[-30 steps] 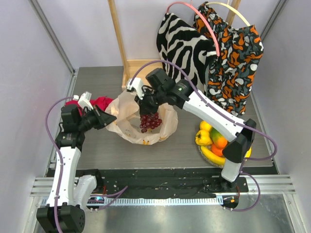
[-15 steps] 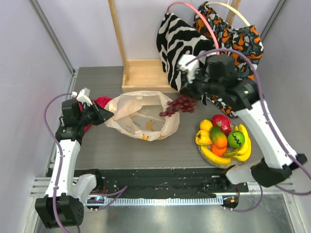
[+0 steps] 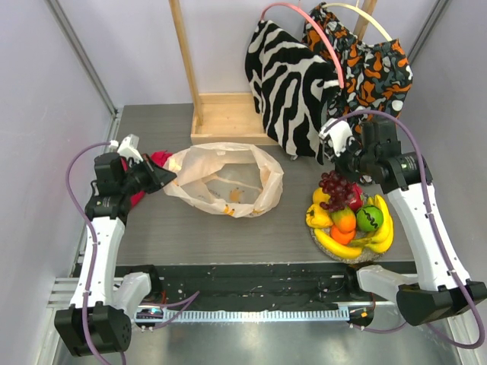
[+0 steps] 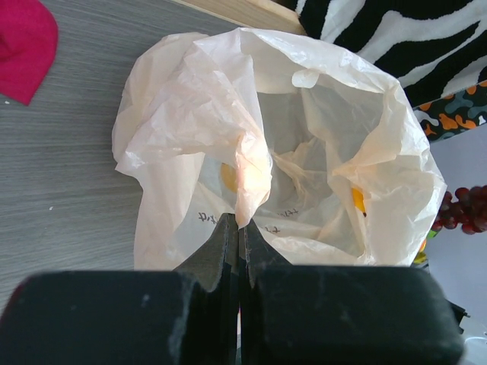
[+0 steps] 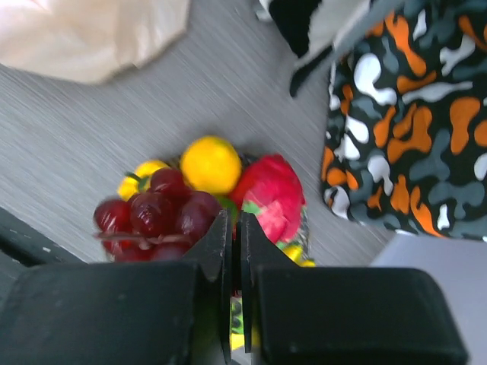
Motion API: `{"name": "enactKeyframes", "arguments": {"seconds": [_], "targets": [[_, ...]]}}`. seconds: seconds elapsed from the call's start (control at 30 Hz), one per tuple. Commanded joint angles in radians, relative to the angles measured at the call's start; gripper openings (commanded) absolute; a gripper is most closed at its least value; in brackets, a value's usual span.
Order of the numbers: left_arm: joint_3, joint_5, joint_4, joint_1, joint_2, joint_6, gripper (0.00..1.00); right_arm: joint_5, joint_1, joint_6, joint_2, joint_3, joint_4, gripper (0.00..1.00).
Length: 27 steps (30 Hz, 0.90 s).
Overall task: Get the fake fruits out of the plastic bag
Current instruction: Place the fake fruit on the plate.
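Several fake fruits [image 3: 346, 222] are piled on a plate [image 3: 344, 259] right of the plastic bag [image 3: 224, 181], with a strip of bare table [image 3: 293, 220] between. The bag's mouth is turned upward and open, its left rim pinched tight by the left gripper [image 4: 240, 225]. A grape bunch [image 3: 335, 187] is clamped by the right gripper [image 5: 234, 222], hung over the pile.

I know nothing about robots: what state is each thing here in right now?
plastic bag: mouth open, no fruit showing inside, rim pinched.
left claw: shut on the plastic bag rim.
right claw: shut on the grape bunch.
grape bunch: out of the bag, held over the other fruits.
other fruits: out of the bag, heaped together.
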Motion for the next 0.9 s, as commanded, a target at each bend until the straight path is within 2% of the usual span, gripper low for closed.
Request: {"name": "enactKeyframes", "arguments": {"seconds": [0.0, 0.2, 0.47, 0.7, 0.87], "targets": [[0.03, 0.001, 0.042, 0.005, -0.013, 0.009, 0.0, 0.028, -0.084, -0.118, -0.028, -0.044, 0.045, 0.02], [0.014, 0.004, 0.042, 0.014, -0.027, 0.001, 0.0, 0.009, -0.159, -0.178, -0.018, -0.08, 0.054, 0.01], [0.009, 0.011, 0.046, 0.016, -0.024, -0.004, 0.0, 0.037, -0.195, -0.196, -0.007, -0.048, 0.06, 0.01], [0.001, 0.018, 0.058, 0.016, -0.024, -0.017, 0.0, 0.032, -0.279, -0.252, -0.007, -0.046, 0.059, 0.01], [-0.006, 0.023, 0.06, 0.016, -0.033, -0.018, 0.0, -0.056, -0.282, -0.347, -0.048, -0.132, -0.024, 0.01]]}}
